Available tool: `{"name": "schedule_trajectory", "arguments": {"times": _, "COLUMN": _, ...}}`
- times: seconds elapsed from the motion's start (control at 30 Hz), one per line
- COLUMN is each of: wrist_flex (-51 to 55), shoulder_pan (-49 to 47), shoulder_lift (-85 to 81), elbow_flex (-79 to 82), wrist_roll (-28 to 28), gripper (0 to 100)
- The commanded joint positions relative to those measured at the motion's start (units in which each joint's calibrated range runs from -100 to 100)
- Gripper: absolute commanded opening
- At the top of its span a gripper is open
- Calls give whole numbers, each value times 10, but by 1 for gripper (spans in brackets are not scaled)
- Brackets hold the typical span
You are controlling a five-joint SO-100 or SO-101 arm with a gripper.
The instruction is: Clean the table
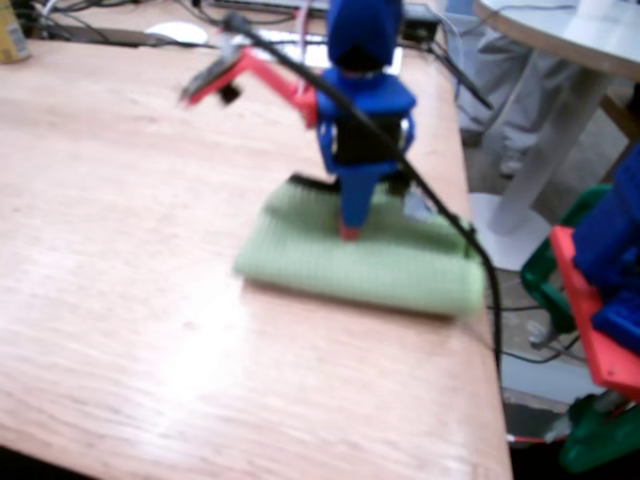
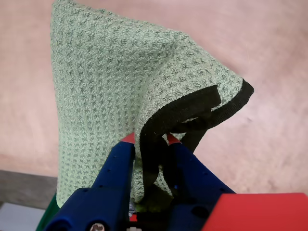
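Clamping the claw (image 2: 149, 140) on the black-hemmed fold of the green cloth (image 1: 372, 255) lying near the right edge of the wooden surface (image 1: 130, 250), and risking, with so narrow a pinch, slipping off the bunched hem mid-wipe or dragging the cloth over that edge.

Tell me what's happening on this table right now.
A blue and red robot arm is handling a green waffle-weave cloth with black trim on the wooden table. Its gripper is shut on a bunched, black-edged corner of the cloth, as the wrist view shows. The rest of the cloth lies spread near the table's right edge in the fixed view.
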Motion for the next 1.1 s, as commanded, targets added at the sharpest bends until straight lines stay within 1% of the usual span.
{"name": "schedule_trajectory", "arguments": {"times": 0.0, "wrist_flex": -3, "shoulder_pan": 195, "shoulder_lift": 4, "elbow_flex": -1, "wrist_roll": 28, "gripper": 0}}
{"name": "schedule_trajectory", "arguments": {"times": 0.07, "wrist_flex": -3, "shoulder_pan": 300, "shoulder_lift": 10, "elbow_flex": -19, "wrist_roll": 45, "gripper": 0}}
{"name": "schedule_trajectory", "arguments": {"times": 0.13, "wrist_flex": -3, "shoulder_pan": 386, "shoulder_lift": 55, "elbow_flex": -82, "wrist_roll": 52, "gripper": 0}}
{"name": "schedule_trajectory", "arguments": {"times": 0.2, "wrist_flex": -2, "shoulder_pan": 459, "shoulder_lift": 121, "elbow_flex": -180, "wrist_roll": 55, "gripper": 0}}
{"name": "schedule_trajectory", "arguments": {"times": 0.33, "wrist_flex": 10, "shoulder_pan": 564, "shoulder_lift": 259, "elbow_flex": -407, "wrist_roll": 72, "gripper": 0}}
{"name": "schedule_trajectory", "arguments": {"times": 0.4, "wrist_flex": 10, "shoulder_pan": 591, "shoulder_lift": 318, "elbow_flex": -525, "wrist_roll": 77, "gripper": 0}}
{"name": "schedule_trajectory", "arguments": {"times": 0.47, "wrist_flex": 11, "shoulder_pan": 597, "shoulder_lift": 366, "elbow_flex": -638, "wrist_roll": 84, "gripper": 0}}
{"name": "schedule_trajectory", "arguments": {"times": 0.53, "wrist_flex": 11, "shoulder_pan": 597, "shoulder_lift": 394, "elbow_flex": -709, "wrist_roll": 85, "gripper": 0}}
{"name": "schedule_trajectory", "arguments": {"times": 0.6, "wrist_flex": 12, "shoulder_pan": 587, "shoulder_lift": 381, "elbow_flex": -723, "wrist_roll": 84, "gripper": 0}}
{"name": "schedule_trajectory", "arguments": {"times": 0.63, "wrist_flex": 16, "shoulder_pan": 577, "shoulder_lift": 330, "elbow_flex": -723, "wrist_roll": 83, "gripper": 0}}
{"name": "schedule_trajectory", "arguments": {"times": 0.67, "wrist_flex": 36, "shoulder_pan": 574, "shoulder_lift": 244, "elbow_flex": -714, "wrist_roll": 84, "gripper": 0}}
{"name": "schedule_trajectory", "arguments": {"times": 0.7, "wrist_flex": 69, "shoulder_pan": 553, "shoulder_lift": 172, "elbow_flex": -713, "wrist_roll": 84, "gripper": 0}}
{"name": "schedule_trajectory", "arguments": {"times": 0.83, "wrist_flex": 268, "shoulder_pan": 376, "shoulder_lift": -38, "elbow_flex": -713, "wrist_roll": 79, "gripper": 0}}
{"name": "schedule_trajectory", "arguments": {"times": 0.9, "wrist_flex": 272, "shoulder_pan": 244, "shoulder_lift": -101, "elbow_flex": -697, "wrist_roll": 74, "gripper": 0}}
{"name": "schedule_trajectory", "arguments": {"times": 1.0, "wrist_flex": 272, "shoulder_pan": 0, "shoulder_lift": -168, "elbow_flex": -617, "wrist_roll": 61, "gripper": 0}}
{"name": "schedule_trajectory", "arguments": {"times": 1.07, "wrist_flex": 272, "shoulder_pan": -137, "shoulder_lift": -182, "elbow_flex": -549, "wrist_roll": 33, "gripper": 0}}
